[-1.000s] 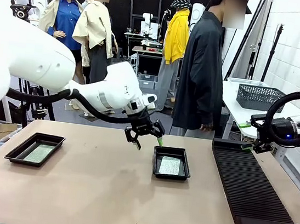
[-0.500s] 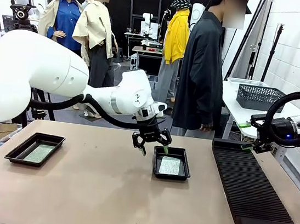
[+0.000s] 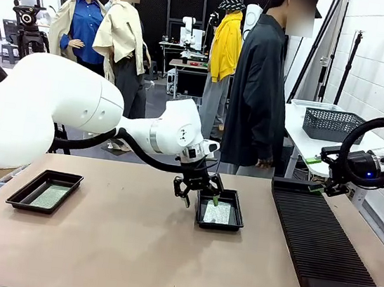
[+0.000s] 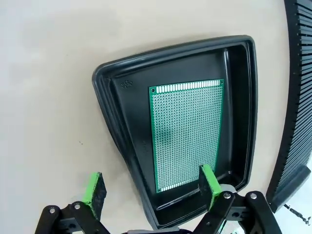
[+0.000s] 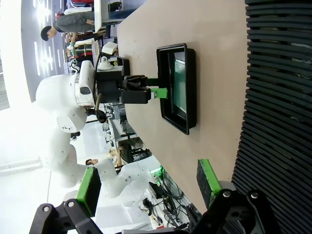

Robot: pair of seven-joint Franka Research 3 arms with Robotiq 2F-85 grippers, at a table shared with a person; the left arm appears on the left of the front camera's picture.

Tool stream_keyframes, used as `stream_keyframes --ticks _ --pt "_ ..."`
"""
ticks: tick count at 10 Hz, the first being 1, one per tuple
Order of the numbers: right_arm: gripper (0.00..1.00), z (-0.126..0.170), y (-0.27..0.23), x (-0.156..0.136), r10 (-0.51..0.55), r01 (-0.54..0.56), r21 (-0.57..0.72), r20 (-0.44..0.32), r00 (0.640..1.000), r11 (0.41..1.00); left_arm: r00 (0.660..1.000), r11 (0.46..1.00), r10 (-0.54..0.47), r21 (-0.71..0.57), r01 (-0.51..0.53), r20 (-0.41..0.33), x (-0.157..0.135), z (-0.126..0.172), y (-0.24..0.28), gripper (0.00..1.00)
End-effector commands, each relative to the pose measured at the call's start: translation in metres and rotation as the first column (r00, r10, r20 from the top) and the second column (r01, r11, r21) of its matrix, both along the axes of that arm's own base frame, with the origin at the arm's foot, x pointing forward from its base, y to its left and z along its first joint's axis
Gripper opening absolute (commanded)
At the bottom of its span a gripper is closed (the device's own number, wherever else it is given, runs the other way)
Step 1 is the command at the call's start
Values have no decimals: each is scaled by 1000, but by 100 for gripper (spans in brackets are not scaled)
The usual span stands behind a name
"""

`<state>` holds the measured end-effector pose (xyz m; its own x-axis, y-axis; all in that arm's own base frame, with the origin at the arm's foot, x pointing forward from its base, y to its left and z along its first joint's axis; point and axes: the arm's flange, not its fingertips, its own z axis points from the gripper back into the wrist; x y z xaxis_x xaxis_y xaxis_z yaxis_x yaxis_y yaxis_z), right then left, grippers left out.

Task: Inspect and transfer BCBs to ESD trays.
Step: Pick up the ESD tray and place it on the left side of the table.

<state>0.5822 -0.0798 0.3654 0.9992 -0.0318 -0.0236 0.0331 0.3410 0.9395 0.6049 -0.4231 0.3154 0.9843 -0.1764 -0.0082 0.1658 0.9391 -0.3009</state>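
Boards both trayed: one BCB in the ESD tray near the tabletop's left edge, the other BCB in the centre ESD tray; left tool open astride that tray's rim, right tool released and empty over the ribbed rack; transfer not yet done.

Two shallow black ESD trays, one at table centre and one far left, each hold a thin green perforated BCB lying flat.
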Motion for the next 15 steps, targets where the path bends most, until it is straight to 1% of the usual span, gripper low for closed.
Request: stream_keyframes --ticks 1,10,11,12,15 --pt "100 2 3 -1 -3 3 -5 -8 1000 1000 1000 1000 2 -4 -2 9 0 2 3 100" --pt "100 2 3 -1 -3 3 -5 -8 1000 1000 1000 1000 2 -4 -2 9 0 2 3 100" --pt "100 2 3 -1 -3 3 -5 -8 1000 1000 1000 1000 1 -2 -1 0 1 0 0 95" --pt "100 2 3 -1 -3 3 -5 -8 1000 1000 1000 1000 15 -22 -14 15 -1 2 11 81" --pt "100 2 3 -1 -3 3 -5 -8 1000 1000 1000 1000 29 12 -29 12 -6 4 26 22"
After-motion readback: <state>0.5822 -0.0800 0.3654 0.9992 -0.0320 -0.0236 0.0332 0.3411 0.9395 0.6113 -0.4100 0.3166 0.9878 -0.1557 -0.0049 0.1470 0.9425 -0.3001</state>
